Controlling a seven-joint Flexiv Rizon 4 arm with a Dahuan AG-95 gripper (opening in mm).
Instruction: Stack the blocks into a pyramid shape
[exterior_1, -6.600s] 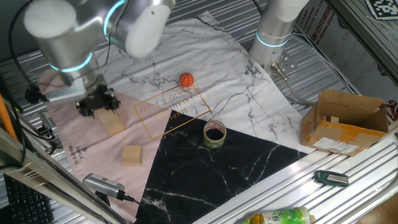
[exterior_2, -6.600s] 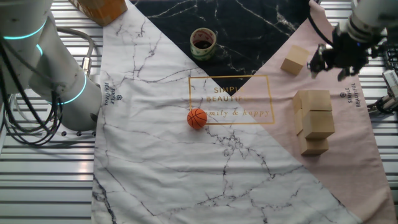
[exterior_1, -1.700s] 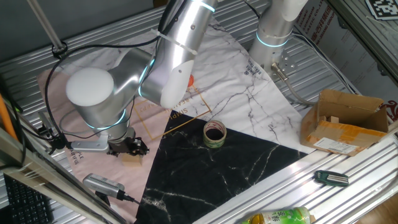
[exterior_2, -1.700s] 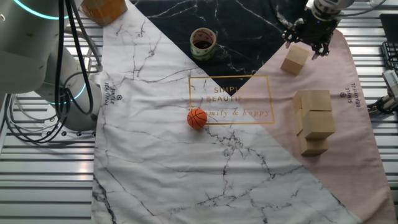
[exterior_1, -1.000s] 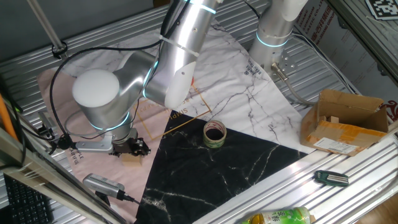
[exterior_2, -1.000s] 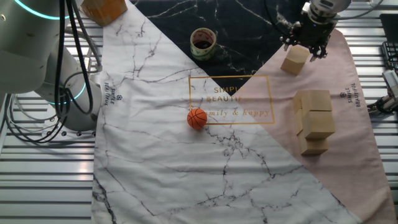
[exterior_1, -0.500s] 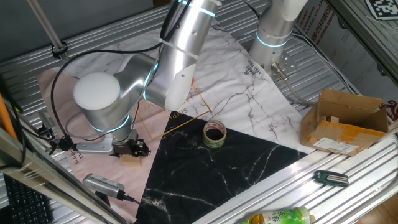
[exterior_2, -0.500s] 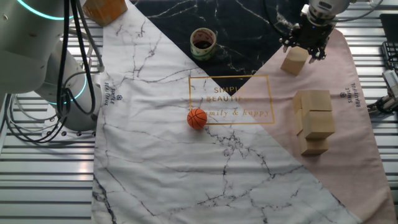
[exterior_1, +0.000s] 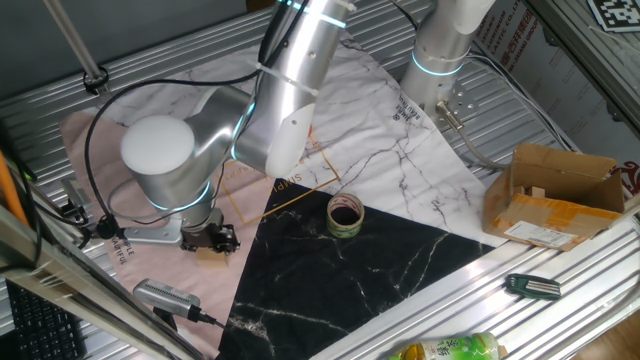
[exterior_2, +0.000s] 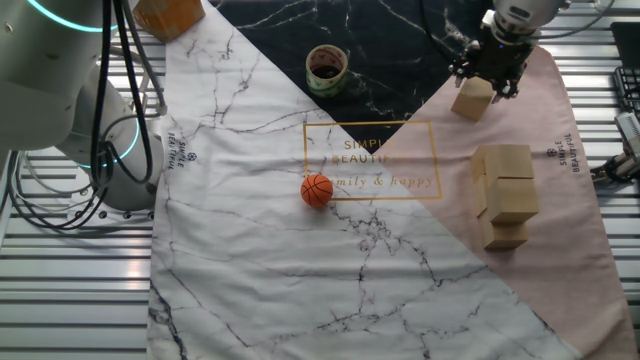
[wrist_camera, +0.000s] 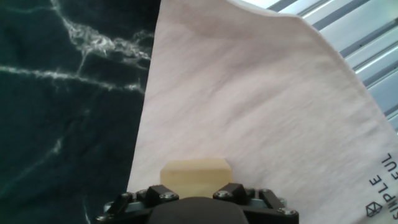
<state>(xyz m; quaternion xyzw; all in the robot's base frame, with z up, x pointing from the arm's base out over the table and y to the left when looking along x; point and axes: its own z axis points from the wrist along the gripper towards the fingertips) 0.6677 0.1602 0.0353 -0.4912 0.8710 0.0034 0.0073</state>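
One loose block (exterior_2: 472, 98), one stack of blocks (exterior_2: 507, 195) too merged to be counted, one ball (exterior_2: 317, 190), one tape roll (exterior_2: 326, 68) and one cardboard box (exterior_1: 555, 195) are seen.

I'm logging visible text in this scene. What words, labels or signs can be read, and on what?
"SIMPLE BEAUTIFUL", partly cut off, then "family & happy": gold frame on the cloth.
"SIMPLE BEAUTIFUL": small print on the cloth's white edge.
Print on the pink corner: too small to read.
Bottle label: blurred.

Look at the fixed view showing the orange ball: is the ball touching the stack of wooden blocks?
No. The ball sits alone on the white marble cloth, well apart from the stack of blocks on the pink cloth.
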